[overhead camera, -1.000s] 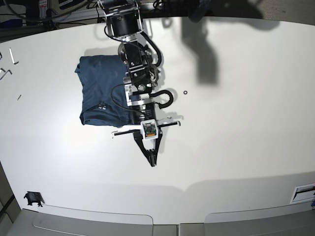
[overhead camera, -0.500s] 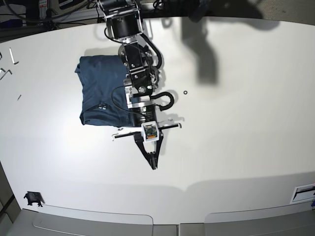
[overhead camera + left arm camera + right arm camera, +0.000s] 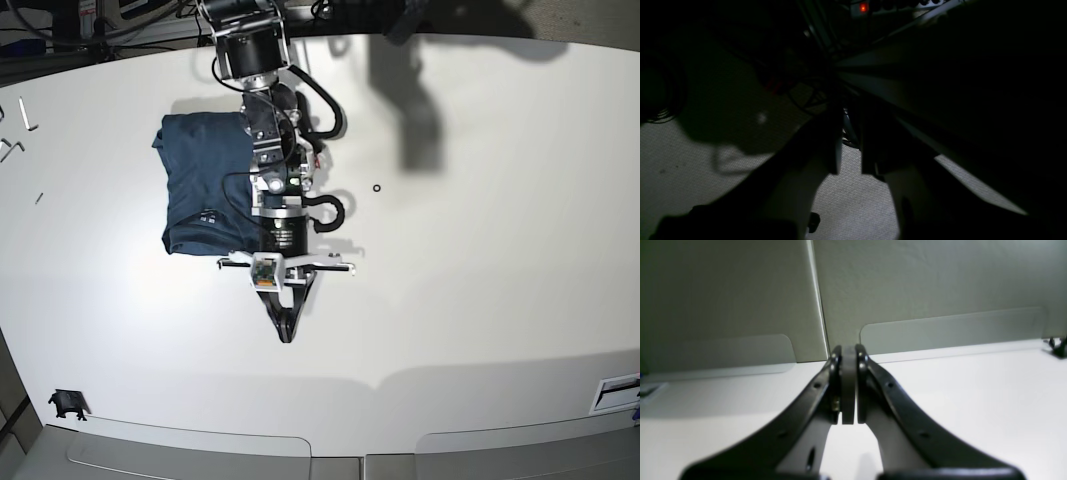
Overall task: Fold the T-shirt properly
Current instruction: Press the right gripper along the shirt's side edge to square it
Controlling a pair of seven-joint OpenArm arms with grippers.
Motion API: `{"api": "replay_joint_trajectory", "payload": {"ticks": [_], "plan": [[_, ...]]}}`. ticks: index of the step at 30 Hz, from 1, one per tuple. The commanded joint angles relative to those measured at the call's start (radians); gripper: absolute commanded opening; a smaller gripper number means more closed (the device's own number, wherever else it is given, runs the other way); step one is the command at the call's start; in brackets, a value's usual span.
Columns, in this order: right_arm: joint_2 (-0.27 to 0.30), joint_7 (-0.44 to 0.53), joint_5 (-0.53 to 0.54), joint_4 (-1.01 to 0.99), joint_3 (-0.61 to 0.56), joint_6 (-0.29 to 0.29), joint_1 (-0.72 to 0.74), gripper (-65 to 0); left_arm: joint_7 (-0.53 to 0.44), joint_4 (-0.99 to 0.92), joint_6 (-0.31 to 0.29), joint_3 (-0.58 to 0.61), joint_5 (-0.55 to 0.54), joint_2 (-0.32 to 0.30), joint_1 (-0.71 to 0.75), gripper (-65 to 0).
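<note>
Nearest the base camera, at about six o'clock of the scene, the right end effector (image 3: 286, 330) hangs over the bare white desk (image 3: 480, 280), its jaws clenched pad against pad with nothing between them, as the right wrist view (image 3: 849, 390) shows plainly. Beyond it, toward ten o'clock, the T-shirt (image 3: 205, 185) lies as a compact dark navy rectangle, its small neck label (image 3: 207, 216) facing up near the near edge; the right arm crosses over its right-hand side. A small black ring (image 3: 376, 187) sits on the desk at two o'clock, well apart from the cloth. Farthest off, the left end effector (image 3: 850, 156) is out of the base view; its wrist camera shows only dark surroundings and carpet, the jaws standing slightly apart, with nothing visibly held. The folding looks nearly or wholly done, so the step in hand appears to be clearing away: best done by lifting the arm well clear of the cloth, so that no cable or link drags the folded edges out of square.
</note>
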Motion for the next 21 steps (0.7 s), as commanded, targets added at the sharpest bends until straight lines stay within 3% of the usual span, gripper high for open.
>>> {"api": "replay_joint_trajectory", "payload": {"ticks": [1,8,21], "plan": [[-0.007,0.031,0.026,0.018,-0.001,0.001,0.022,-65.0,-0.019,0.005,-0.011,0.002,0.005,0.005,0.011,-56.9],[-0.007,0.031,0.242,0.018,-0.001,0.002,0.022,-65.0,-0.02,0.005,-0.011,0.002,0.005,0.005,0.011,-56.9],[-0.007,0.033,0.245,0.018,-0.001,0.002,0.013,-65.0,-0.02,0.005,-0.011,0.002,0.005,0.006,0.011,-56.9]]}}
